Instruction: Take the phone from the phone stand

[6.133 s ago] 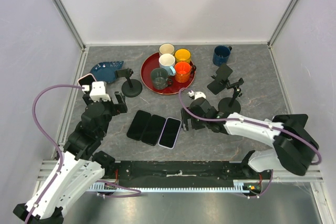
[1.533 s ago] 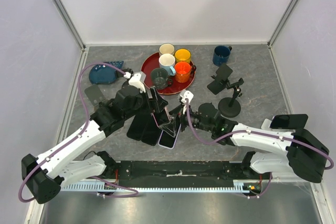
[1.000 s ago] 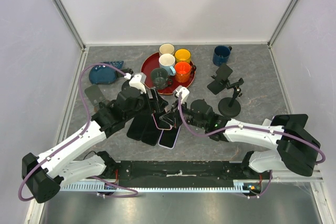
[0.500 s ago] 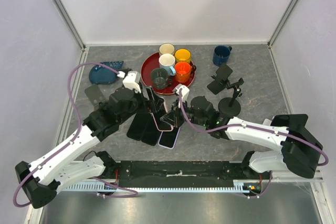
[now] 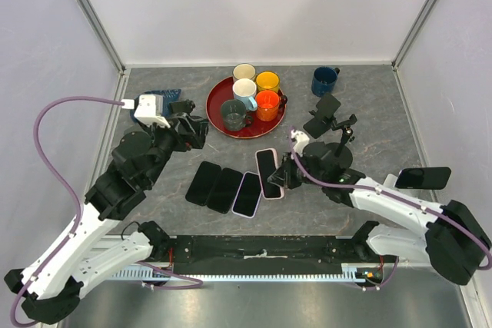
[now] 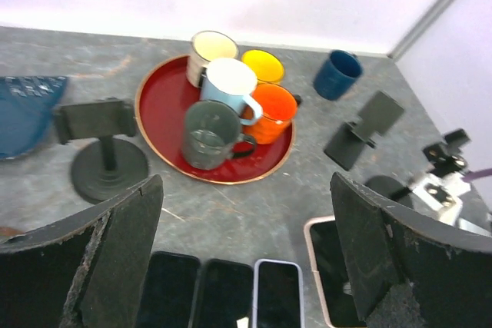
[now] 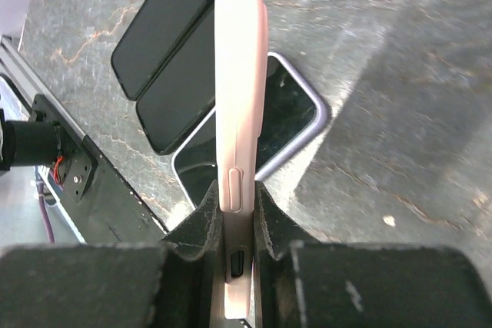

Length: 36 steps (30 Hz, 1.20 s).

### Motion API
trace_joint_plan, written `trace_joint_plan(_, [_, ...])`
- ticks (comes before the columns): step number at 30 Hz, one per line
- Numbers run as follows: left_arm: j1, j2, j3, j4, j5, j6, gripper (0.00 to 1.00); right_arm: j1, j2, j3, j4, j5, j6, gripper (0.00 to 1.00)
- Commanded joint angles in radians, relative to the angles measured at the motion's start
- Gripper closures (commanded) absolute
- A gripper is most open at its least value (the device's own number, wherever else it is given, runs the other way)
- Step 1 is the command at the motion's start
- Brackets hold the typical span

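Right gripper (image 7: 237, 203), clamping pink phone (image 7: 240, 90) (edge-on)

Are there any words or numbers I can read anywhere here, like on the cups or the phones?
No words or numbers can be read anywhere.
Mugs: plain colours, no writing.
Phones on the table: dark screens, nothing written.
Pink phone in the right end effector: only its plain edge and dark, blank screen show.
Blue item: pale marks, too blurred to read.
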<state>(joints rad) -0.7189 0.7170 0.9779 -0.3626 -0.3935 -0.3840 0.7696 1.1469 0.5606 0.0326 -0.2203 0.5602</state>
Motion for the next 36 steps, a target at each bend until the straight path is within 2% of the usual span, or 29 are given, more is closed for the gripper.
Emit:
trace_joint_plan(1, [0.044, -0.022, -0.014, 0.022, -0.114, 0.138, 0.04, -0.081, -0.099, -0.066, -0.01, -0.068, 0.128, 1.0])
trace_joint_plan(6, [0.119, -0.068, -0.105, 0.086, -0.166, 0.177, 0.02, -0.147, -0.145, -0.166, -0.017, -0.113, 0.231, 1.0])
trace_joint_plan(11, [0.176, -0.158, -0.202, 0.152, -0.205, 0.183, 0.01, -0.156, -0.125, -0.231, 0.038, -0.154, 0.313, 1.0])
trace_joint_plan(17, [0.214, -0.218, -0.251, 0.186, -0.232, 0.182, 0.01, -0.164, -0.013, -0.3, 0.229, -0.217, 0.426, 1.0])
trace_joint_plan(22, [0.246, -0.237, -0.266, 0.186, -0.215, 0.16, 0.02, -0.161, 0.141, -0.383, 0.516, -0.261, 0.584, 1.0])
trace_joint_plan(26, [0.268, -0.257, -0.271, 0.183, -0.206, 0.14, 0.02, -0.151, 0.208, -0.386, 0.595, -0.266, 0.621, 1.0])
trace_joint_plan(36, [0.315, -0.281, -0.286, 0.177, -0.14, 0.099, 0.02, -0.046, 0.322, -0.269, 0.601, -0.183, 0.626, 0.94])
